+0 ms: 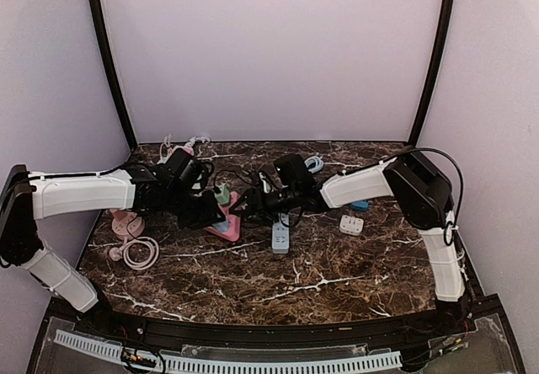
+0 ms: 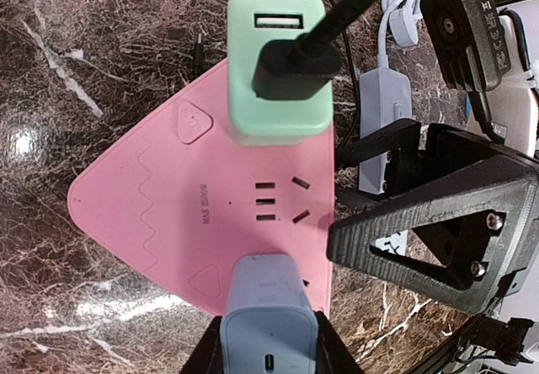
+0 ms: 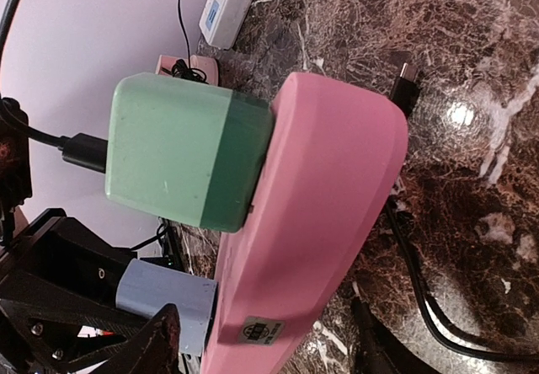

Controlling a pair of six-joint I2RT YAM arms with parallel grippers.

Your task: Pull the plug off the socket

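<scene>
A pink triangular socket [image 2: 168,214] is held above the marble table and also shows in the top view [image 1: 227,227]. A mint-green plug [image 2: 278,62] with a black cable sits in its far corner. A blue-grey plug [image 2: 268,307] sits in its near corner. My left gripper [image 2: 268,344] is shut on the blue-grey plug, one finger on each side. My right gripper [image 3: 269,340] is closing around the socket's side edge [image 3: 320,189]. From the left wrist view, one of its fingers [image 2: 404,239] hovers over that edge.
A blue-grey power strip [image 1: 280,237] lies just right of the socket. A white adapter [image 1: 351,224] sits further right. A round pink socket [image 1: 126,221] and a white cable coil [image 1: 140,253] lie at the left. Black cables [image 3: 438,323] trail behind the socket.
</scene>
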